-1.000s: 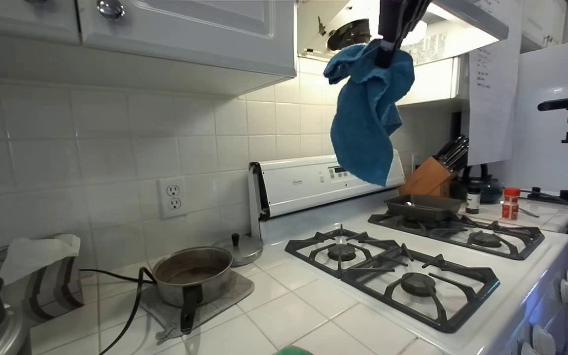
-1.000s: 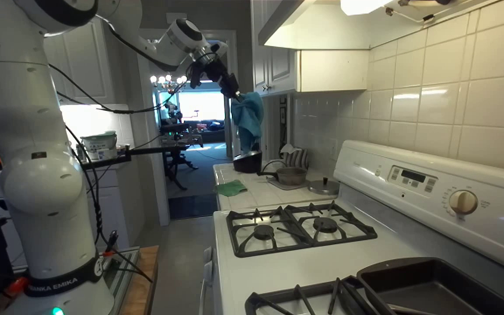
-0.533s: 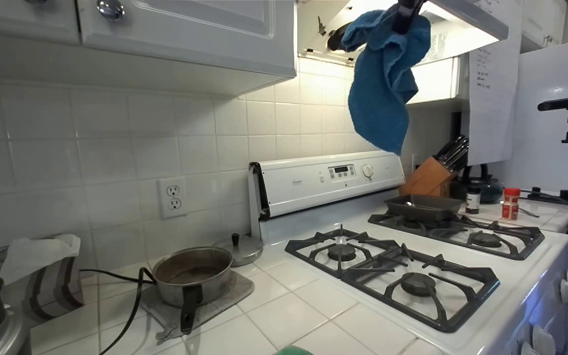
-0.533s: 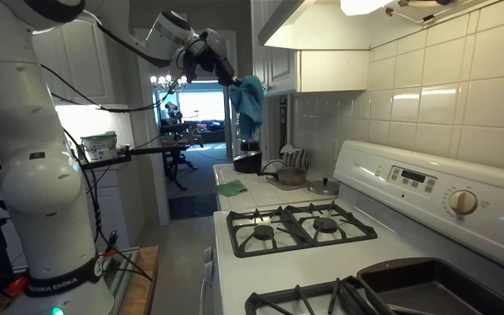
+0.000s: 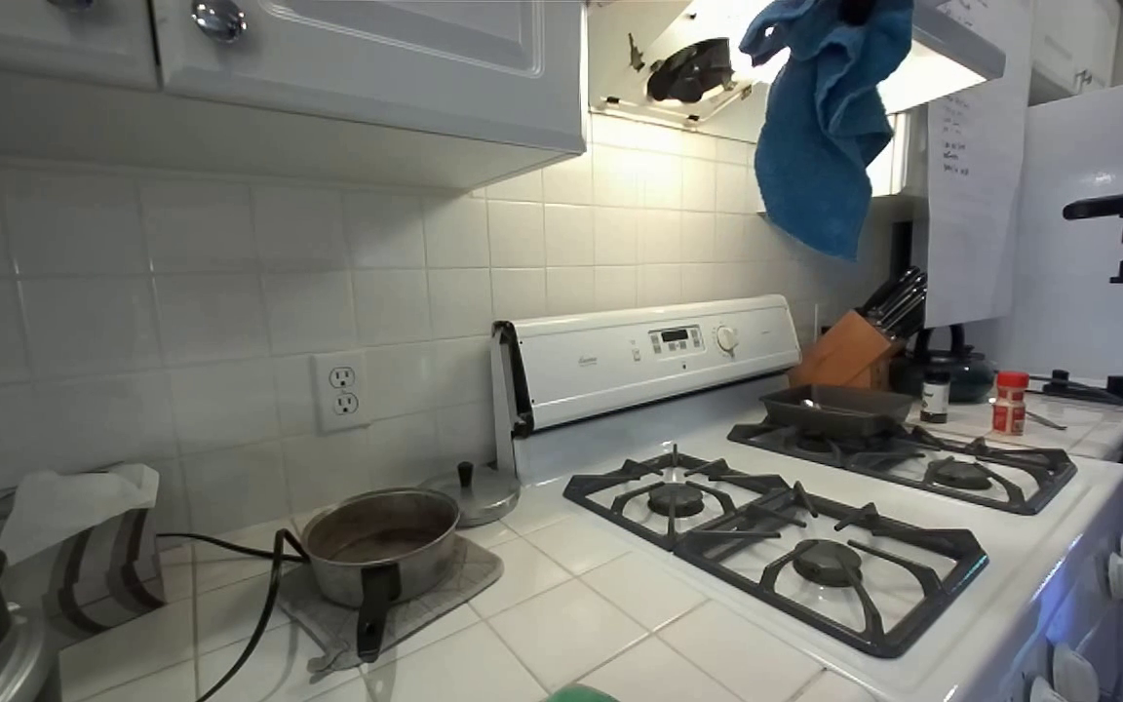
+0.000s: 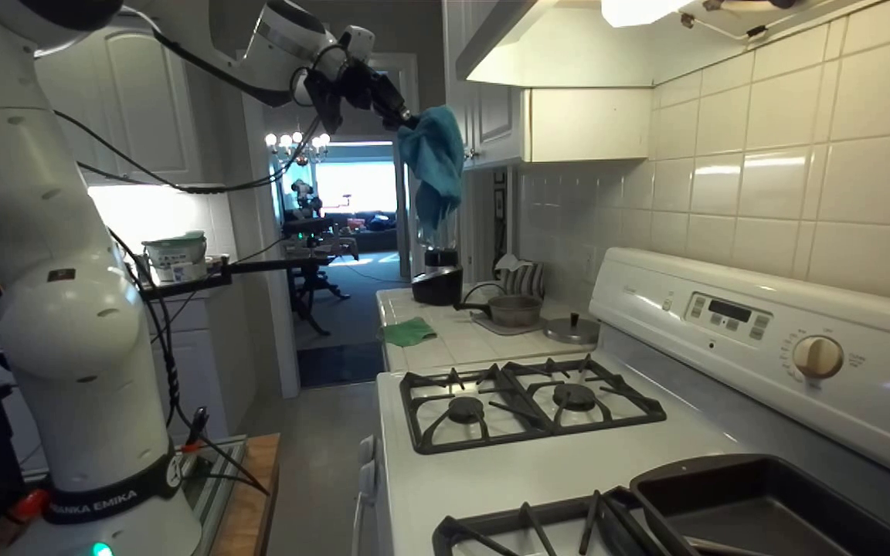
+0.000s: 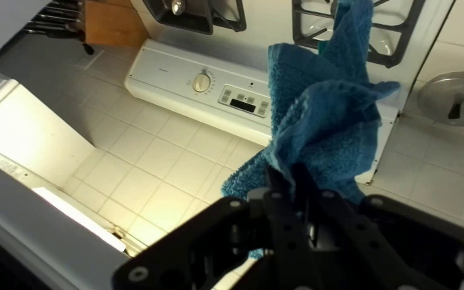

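A blue cloth (image 5: 820,136) hangs in loose folds, high over the white stove, in both exterior views. My black gripper (image 6: 412,121) is shut on its upper part. The wrist view shows the gripper (image 7: 292,177) with its fingers close together and a fold of the blue cloth (image 7: 328,121) pinched between them; the fingertips are partly covered by fabric. The cloth's lower end hangs free and touches nothing that I can see. In an exterior view the gripper is mostly cut off by the top edge.
The range hood (image 5: 951,39) and white cabinets overhang the stove. Below are burner grates (image 6: 530,401) and a dark baking pan (image 6: 777,510). A saucepan (image 5: 381,546), pot lid (image 6: 572,330), green cloth (image 6: 409,332) and blender (image 6: 437,282) stand on the tiled counter; a knife block (image 5: 844,351) is beyond.
The gripper has risen steadily with the blue cloth still in it. In an exterior view the cloth has also shifted to the right, uncovering the stove's control panel.
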You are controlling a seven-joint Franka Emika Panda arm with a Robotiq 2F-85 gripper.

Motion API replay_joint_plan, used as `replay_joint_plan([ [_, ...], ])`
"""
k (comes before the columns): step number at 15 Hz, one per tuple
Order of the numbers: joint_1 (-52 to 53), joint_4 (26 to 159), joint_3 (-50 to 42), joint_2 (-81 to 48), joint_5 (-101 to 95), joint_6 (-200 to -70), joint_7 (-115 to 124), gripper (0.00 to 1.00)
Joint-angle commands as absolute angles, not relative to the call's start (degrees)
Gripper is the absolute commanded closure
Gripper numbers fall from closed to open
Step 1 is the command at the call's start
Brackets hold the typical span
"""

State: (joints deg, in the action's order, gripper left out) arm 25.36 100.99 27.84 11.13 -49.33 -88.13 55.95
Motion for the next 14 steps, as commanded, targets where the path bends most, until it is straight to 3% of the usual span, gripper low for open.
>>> replay_joint_plan([
  [1, 24.0, 100.1, 30.0, 12.8, -52.9, -82.4, 57.8, 0.97],
  [14, 23.4, 96.7, 33.8, 15.4, -65.7, -67.5, 56.5, 0.97],
])
